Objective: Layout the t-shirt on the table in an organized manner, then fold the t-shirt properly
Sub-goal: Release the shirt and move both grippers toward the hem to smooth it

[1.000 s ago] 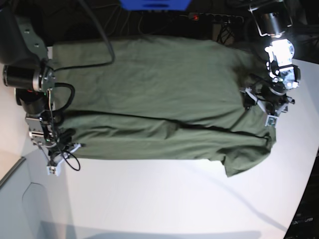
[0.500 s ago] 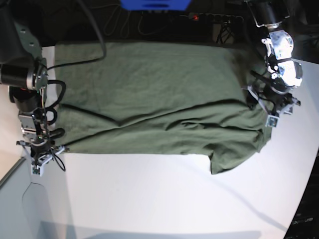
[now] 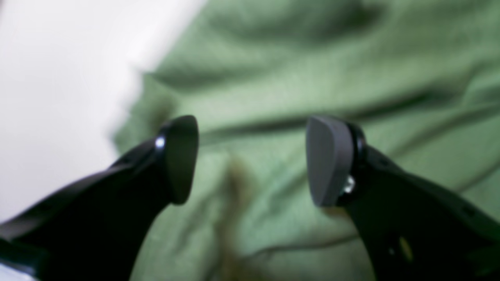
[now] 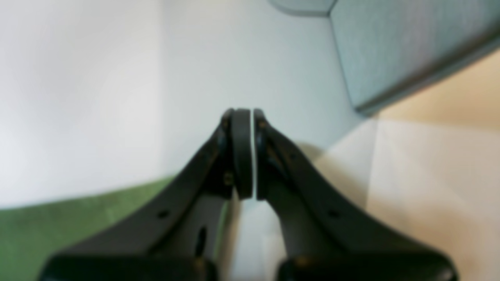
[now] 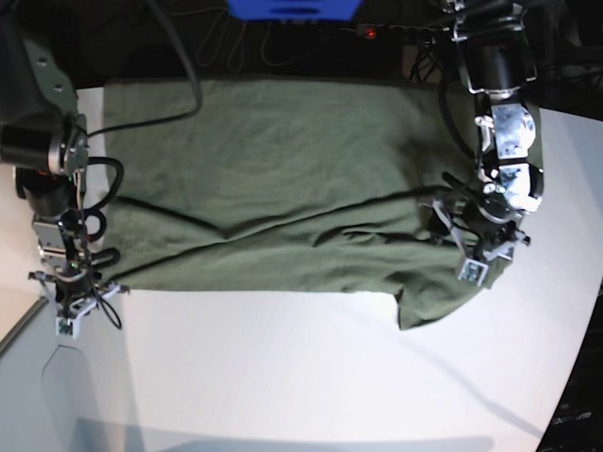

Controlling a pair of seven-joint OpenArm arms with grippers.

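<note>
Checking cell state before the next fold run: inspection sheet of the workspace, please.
Surface: table, glossy white, near half bare.
Job's things: t-shirt spread across the far half, creased; one sleeve juts toward the near edge.
Clutter: nothing seen.
End effectors: left end effector open, over the shirt, holding nothing; right end effector shut, empty, over bare table at the shirt's edge.
Cables: black cable crosses the shirt's far corner; power strip behind the table.
Surroundings: dark background, blue object at the far edge.

One t-shirt [image 5: 283, 179], one tabletop [image 5: 311, 377], two grippers: left gripper [image 5: 479, 262], right gripper [image 5: 68, 315], two fingers [image 3: 330, 160] each.
</note>
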